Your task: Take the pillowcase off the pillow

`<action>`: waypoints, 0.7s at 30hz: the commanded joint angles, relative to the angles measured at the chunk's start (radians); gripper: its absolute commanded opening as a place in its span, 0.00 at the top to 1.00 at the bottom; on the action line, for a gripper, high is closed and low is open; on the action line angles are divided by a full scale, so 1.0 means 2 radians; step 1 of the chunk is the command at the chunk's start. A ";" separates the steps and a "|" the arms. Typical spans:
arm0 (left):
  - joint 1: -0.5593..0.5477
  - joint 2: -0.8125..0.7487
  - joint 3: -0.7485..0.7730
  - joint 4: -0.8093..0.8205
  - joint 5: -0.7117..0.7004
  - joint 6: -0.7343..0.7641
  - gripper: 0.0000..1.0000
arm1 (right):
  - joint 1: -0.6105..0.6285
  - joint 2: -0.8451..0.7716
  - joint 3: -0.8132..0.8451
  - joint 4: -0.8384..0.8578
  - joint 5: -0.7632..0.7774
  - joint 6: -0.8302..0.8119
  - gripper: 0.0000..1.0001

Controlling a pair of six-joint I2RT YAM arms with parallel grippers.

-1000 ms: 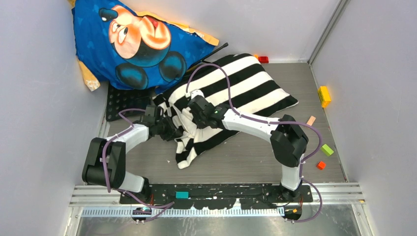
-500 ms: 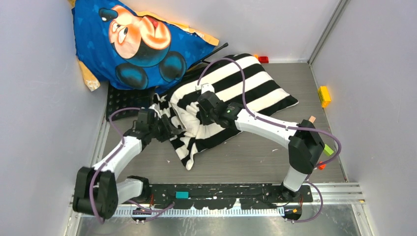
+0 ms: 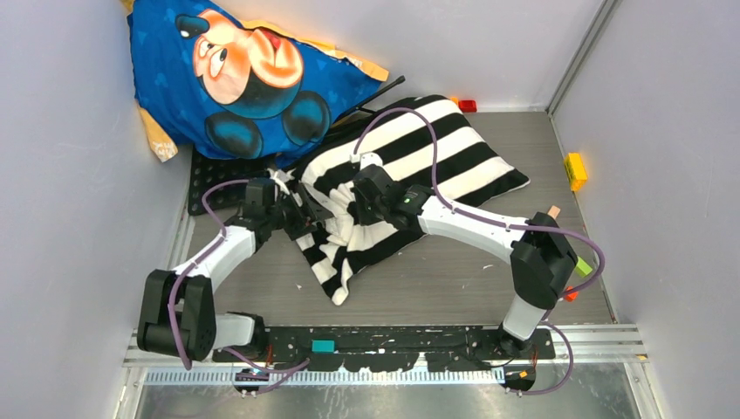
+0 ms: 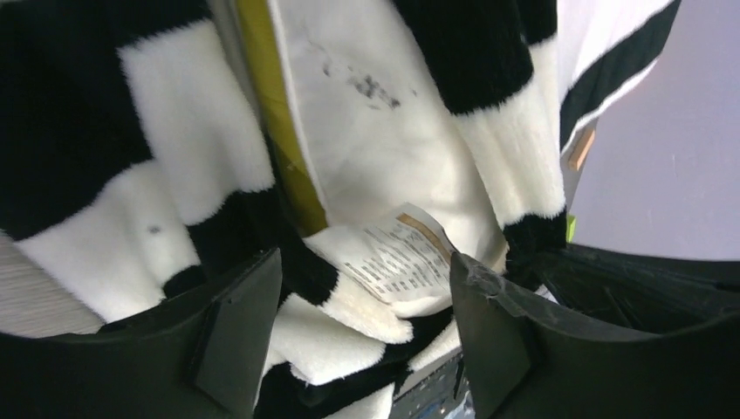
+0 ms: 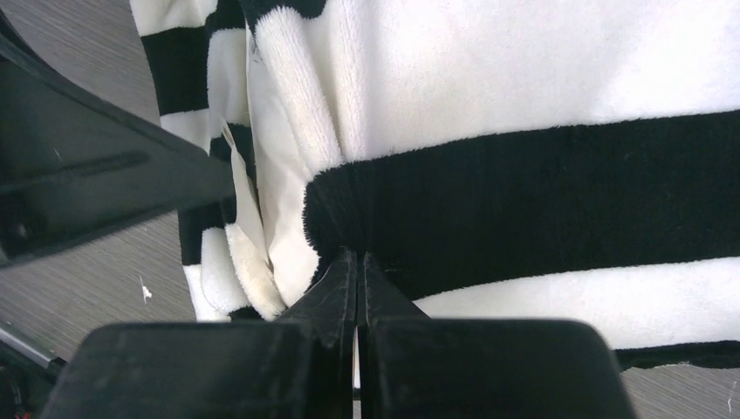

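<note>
The black-and-cream striped pillowcase (image 3: 436, 148) lies slantwise across the grey table, its bunched open end hanging towards the near edge. My left gripper (image 3: 301, 220) is at that open end. In the left wrist view it (image 4: 365, 266) stands open, with loose pillowcase (image 4: 70, 131) folds and a printed care label lying between the jaws. Behind them shows the white pillow (image 4: 366, 148) with its yellow edge. My right gripper (image 3: 351, 214) reaches in from the right. In its wrist view it (image 5: 358, 257) is shut, tips pinching the hem of a black stripe of the pillowcase (image 5: 524, 192).
A blue Mickey Mouse cushion (image 3: 244, 78) leans in the far left corner over a black perforated plate (image 3: 214, 179). Small blocks lie along the right side: red (image 3: 468, 106), yellow (image 3: 574, 170), green (image 3: 580, 266), orange (image 3: 570, 293). Walls close in on three sides.
My left gripper has opened and released the fabric, its arm rising. My right gripper has shut on the hem and risen slightly. The loose end has slid rightwards.
</note>
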 commanded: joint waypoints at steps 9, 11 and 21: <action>0.102 0.003 -0.015 0.118 0.042 -0.065 0.21 | -0.002 -0.036 0.003 0.021 -0.014 0.012 1.00; 0.102 0.013 -0.013 0.134 0.052 -0.071 0.22 | -0.002 -0.032 0.005 0.023 -0.021 0.014 1.00; 0.045 0.061 0.003 0.167 0.043 -0.104 0.37 | -0.002 -0.017 0.015 0.035 -0.038 0.024 1.00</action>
